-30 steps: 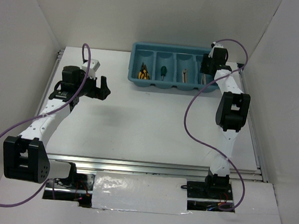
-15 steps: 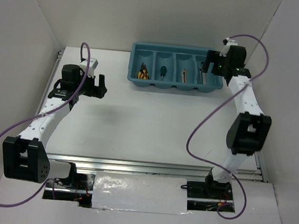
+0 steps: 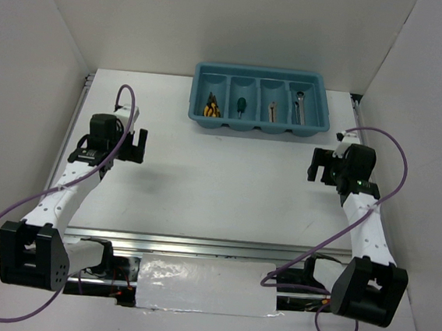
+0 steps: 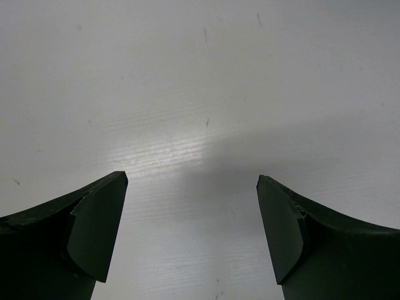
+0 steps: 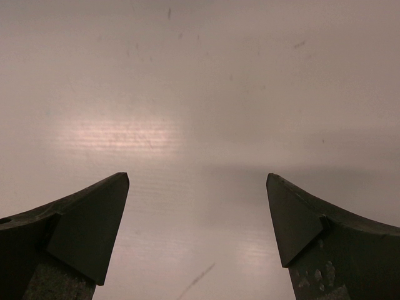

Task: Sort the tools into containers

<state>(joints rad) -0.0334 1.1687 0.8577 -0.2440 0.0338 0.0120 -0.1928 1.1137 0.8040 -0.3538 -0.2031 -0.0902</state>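
Observation:
The teal tray (image 3: 199,93) of containers sits at the back middle of the table. From left to right its compartments hold yellow-handled pliers (image 3: 211,108), a green-handled screwdriver (image 3: 241,106), a small silver piece (image 3: 273,110) and a silver wrench (image 3: 301,107). My left gripper (image 3: 133,146) hovers over the bare table at the left, well short of the tray. It is open and empty (image 4: 191,178). My right gripper (image 3: 320,166) hangs over the table below the tray's right end, also open and empty (image 5: 197,177). Both wrist views show only white tabletop.
White walls close in the table on the left, back and right. Purple cables loop from each arm. The metal rail (image 3: 197,245) and both arm bases run along the near edge.
My right arm has pulled back from over the tray's rightmost compartment to the near right, jaws now wide; the wrench lies uncovered there. The left arm has drawn slightly nearer.

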